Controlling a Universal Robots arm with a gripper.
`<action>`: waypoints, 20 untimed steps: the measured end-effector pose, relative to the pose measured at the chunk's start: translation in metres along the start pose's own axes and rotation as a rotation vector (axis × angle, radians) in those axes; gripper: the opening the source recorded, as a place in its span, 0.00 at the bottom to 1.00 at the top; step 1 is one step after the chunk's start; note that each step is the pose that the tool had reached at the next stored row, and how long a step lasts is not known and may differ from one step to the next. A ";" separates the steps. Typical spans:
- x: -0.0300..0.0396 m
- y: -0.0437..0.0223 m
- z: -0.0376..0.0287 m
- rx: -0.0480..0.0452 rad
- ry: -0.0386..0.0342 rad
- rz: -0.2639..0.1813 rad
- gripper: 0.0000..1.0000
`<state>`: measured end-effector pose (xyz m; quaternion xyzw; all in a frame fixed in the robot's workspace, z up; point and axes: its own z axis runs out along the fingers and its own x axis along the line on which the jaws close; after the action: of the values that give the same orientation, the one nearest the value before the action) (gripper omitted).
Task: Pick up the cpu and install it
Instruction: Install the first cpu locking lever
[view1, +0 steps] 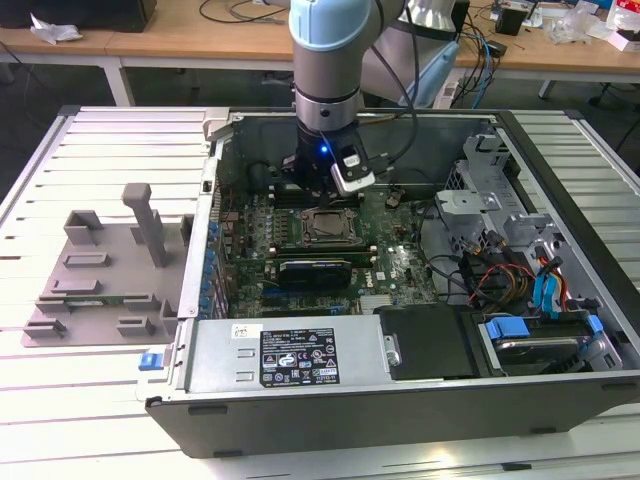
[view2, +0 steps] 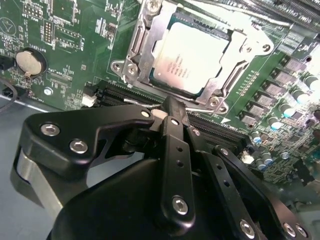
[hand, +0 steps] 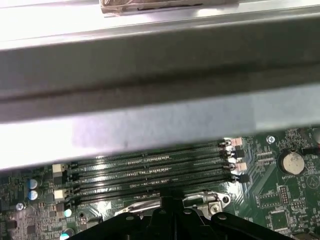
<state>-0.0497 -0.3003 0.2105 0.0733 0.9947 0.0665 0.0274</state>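
Observation:
The cpu (view2: 192, 57) is a flat square chip with a silver-grey top. It lies flat in the socket frame (view2: 135, 52) on the green motherboard (view2: 65, 30), and the socket's metal retention frame lies shut around it. In the exterior view the cpu (view1: 325, 226) sits mid-board inside the open computer case. My gripper (view2: 172, 107) hangs just beside the socket, over the memory slots, with its fingers together and nothing between them. In the exterior view the gripper (view1: 318, 188) is low inside the case, a little behind the socket.
A grey plastic fixture tray (view1: 100, 270) lies on the slatted table at the exterior view's left. The case holds a power supply (view1: 290, 355) at the front, and drive bays with cables (view1: 520, 280) at the right. Memory slots (hand: 150, 172) run beside the case wall (hand: 160, 75).

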 end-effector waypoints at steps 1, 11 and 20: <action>0.0002 0.0014 0.0002 0.0009 -0.0002 0.000 0.11; -0.0027 0.0040 -0.0015 0.0012 -0.0002 0.000 0.11; -0.0026 0.0050 -0.0038 -0.0007 -0.0136 -0.002 0.11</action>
<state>-0.0466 -0.2963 0.2150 0.0728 0.9946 0.0663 0.0342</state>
